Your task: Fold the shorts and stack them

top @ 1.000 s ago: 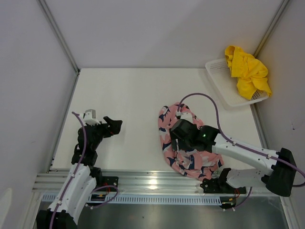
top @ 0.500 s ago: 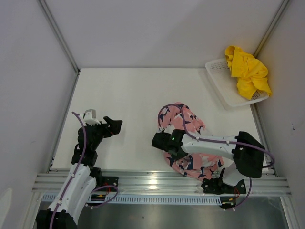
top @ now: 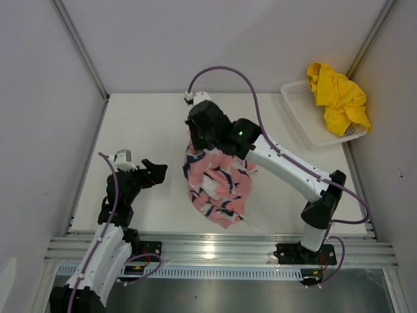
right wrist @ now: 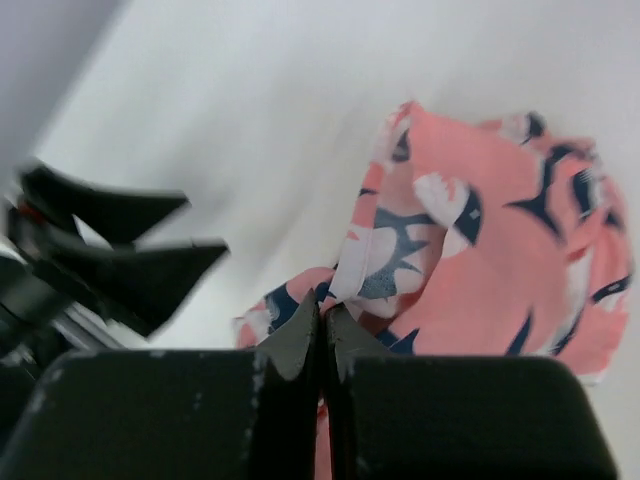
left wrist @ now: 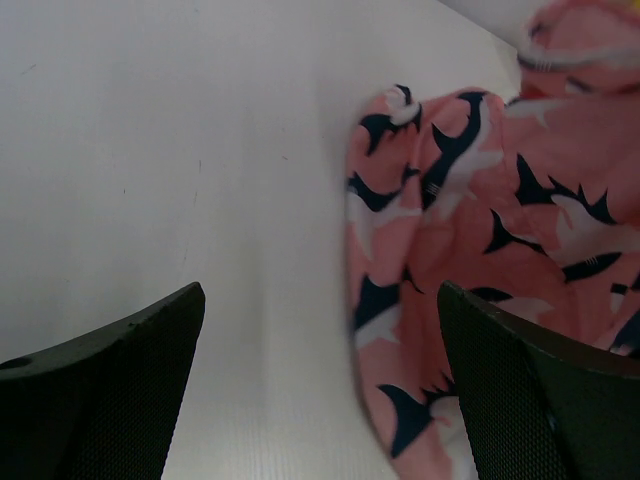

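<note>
our right gripper (right wrist: 322,322) clamped on pink shorts (top: 218,182) over the counter (top: 150,124) middle, our left gripper (top: 157,171) apart by its left edge

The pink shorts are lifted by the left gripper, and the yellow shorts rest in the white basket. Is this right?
No: the right gripper lifts the pink shorts, as the top external view shows; the left gripper stands open and empty. The yellow shorts do rest in the white basket.
</note>
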